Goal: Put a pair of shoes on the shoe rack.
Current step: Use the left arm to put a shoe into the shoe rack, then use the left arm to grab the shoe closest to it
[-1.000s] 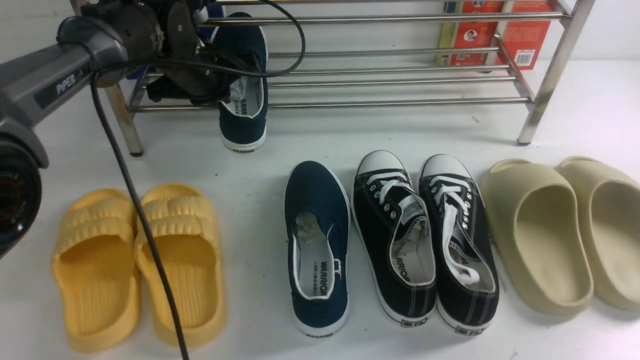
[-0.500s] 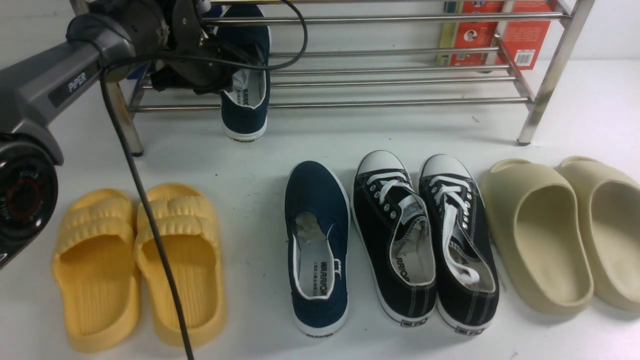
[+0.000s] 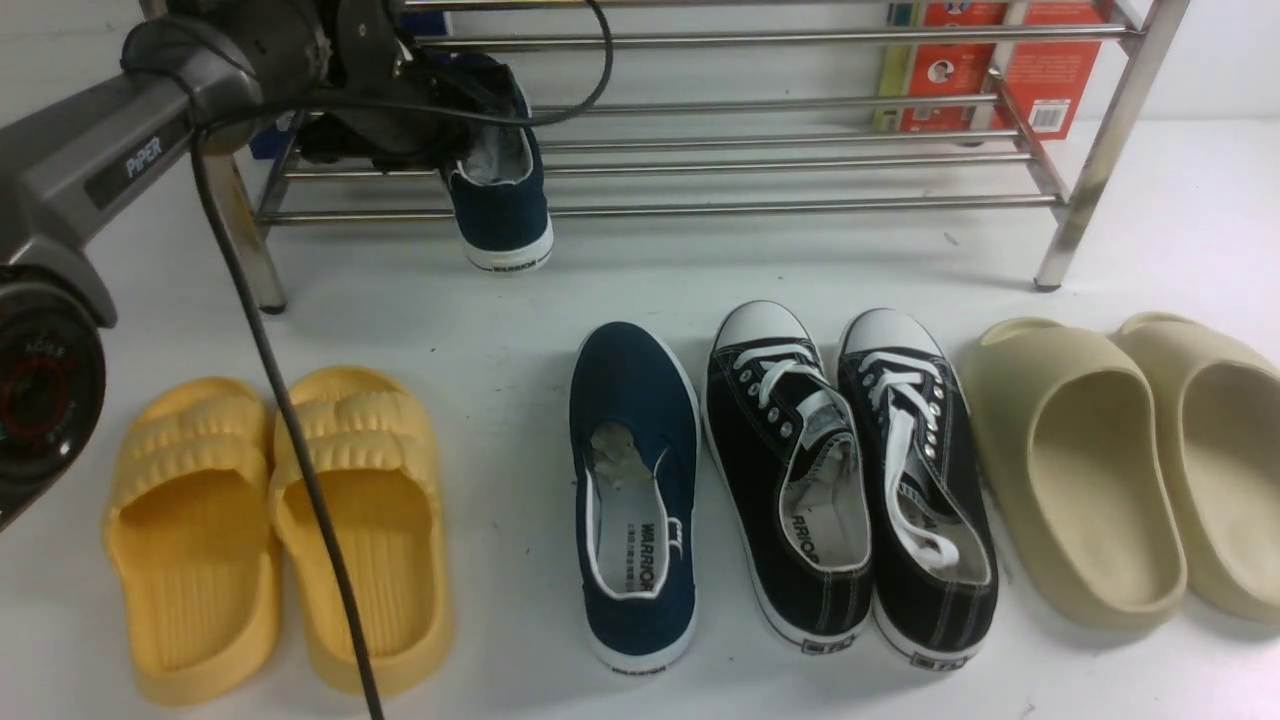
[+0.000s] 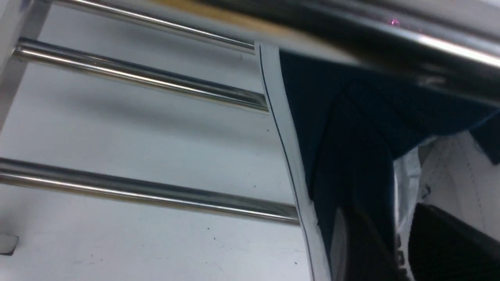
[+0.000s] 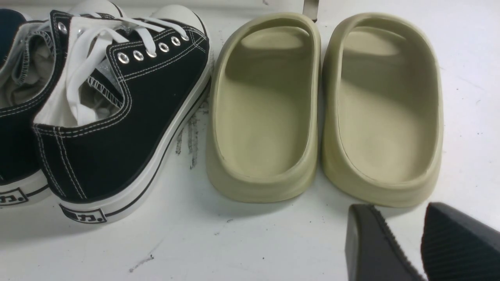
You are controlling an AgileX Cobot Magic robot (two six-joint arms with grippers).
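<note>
1. The first navy shoe now lies on the lower tier of the shoe rack, at about 11 o'clock in the front view. Its toe points in under the bars and its heel juts out past the front bar.
2. A second ago it hung tipped, with its lettered insole facing the camera. Now it sits flatter: the lettering is out of sight, the heel stands upright, and the heel has shifted slightly toward 3 o'clock.
3. The left gripper is at the shoe's collar, on its 10 o'clock side. I cannot tell whether its fingers are parted or pinching the canvas (both views show only dark shapes there).
4. The shoe's settled pose suggests it has been set down, so half the pair is probably placed. Its overhanging heel may need a push inward.
5. The second navy shoe has not moved. It lies on the floor at about 6 o'clock of the view, just beside the black lace-up sneakers.
6. The right gripper hovers with its fingers apart and nothing between them.
</note>
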